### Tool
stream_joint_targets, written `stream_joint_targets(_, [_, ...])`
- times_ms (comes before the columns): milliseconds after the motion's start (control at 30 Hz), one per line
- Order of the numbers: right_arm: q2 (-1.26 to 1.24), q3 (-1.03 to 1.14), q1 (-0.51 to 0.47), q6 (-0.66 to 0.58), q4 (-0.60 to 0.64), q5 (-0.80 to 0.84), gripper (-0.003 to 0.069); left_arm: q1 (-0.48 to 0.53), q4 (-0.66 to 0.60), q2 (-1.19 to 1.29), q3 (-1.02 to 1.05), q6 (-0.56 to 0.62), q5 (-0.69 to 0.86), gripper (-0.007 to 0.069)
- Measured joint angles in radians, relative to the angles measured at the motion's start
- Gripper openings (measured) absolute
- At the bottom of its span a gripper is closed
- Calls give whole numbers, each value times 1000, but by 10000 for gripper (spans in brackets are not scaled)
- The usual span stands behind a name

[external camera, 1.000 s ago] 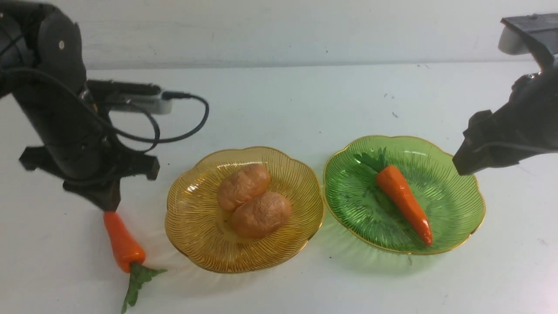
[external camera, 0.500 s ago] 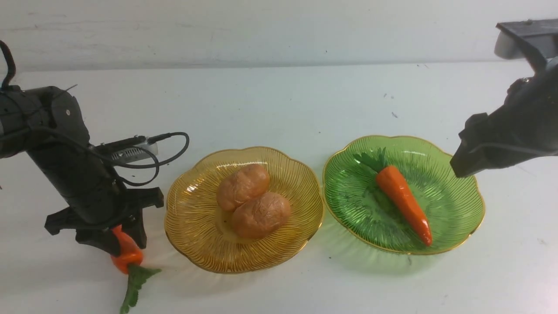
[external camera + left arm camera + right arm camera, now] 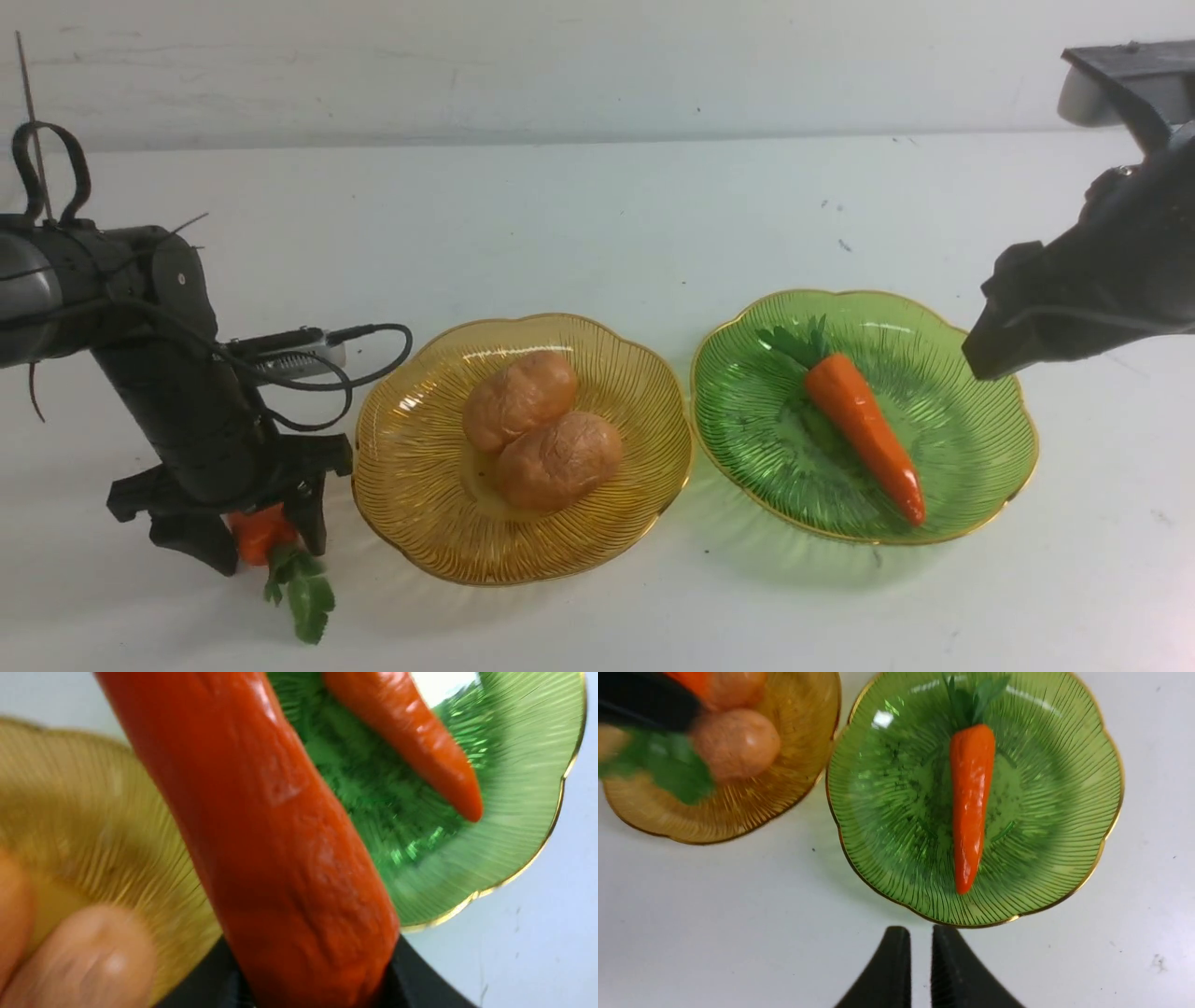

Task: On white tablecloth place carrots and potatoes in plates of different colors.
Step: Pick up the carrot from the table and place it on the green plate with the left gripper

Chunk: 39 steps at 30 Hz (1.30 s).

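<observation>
The short carrot sits low at the front left of the white tablecloth, its green leaves pointing toward me. My left gripper is shut on it, one finger on each side; the carrot fills the left wrist view. The amber plate holds two potatoes. The green plate holds the long carrot, also in the right wrist view. My right gripper is slightly open and empty, hovering by the green plate's right rim.
The two plates stand side by side, nearly touching, in the middle of the cloth. The left arm's cable hangs close to the amber plate's left rim. A white wall runs along the back.
My left gripper came down over the short carrot and closed around it. The carrot shifted and its leaves swung round. The right arm has barely moved.
</observation>
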Motion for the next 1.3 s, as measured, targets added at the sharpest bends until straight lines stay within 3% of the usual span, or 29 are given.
stream_joint_targets(167, [-243,81,0,13,-35,11,-15,-68,0,180,-112,0,-82,233])
stream_joint_targets(400, [-677,292,0,54,-132,29,-15,-72,5,274,-166,0,-98,283])
stream_joint_targets(500, [-808,374,0,78,-158,32,-15,-72,5,275,-167,3,-97,349])
stream_joint_targets(700, [-1047,520,0,95,-155,36,-15,-72,18,260,-172,7,-43,583])
stream_joint_targets(833, [-1158,595,0,115,-149,45,-15,-68,32,223,-183,18,-9,603])
stream_joint_targets(900, [-1157,619,0,119,-147,44,-15,-68,42,209,-212,25,43,566])
stream_joint_targets(1000, [-1157,700,0,134,-109,-28,-15,-68,93,181,-297,25,130,421])
stream_joint_targets(1100, [-1157,881,0,88,14,-318,-15,-68,146,151,-356,25,188,269])
stream_joint_targets(1200, [-1157,1000,0,10,45,-622,-15,-68,209,135,-402,25,202,97])
stream_joint_targets(1300, [-1157,1049,0,-21,55,-792,-15,-67,246,135,-410,25,210,8])
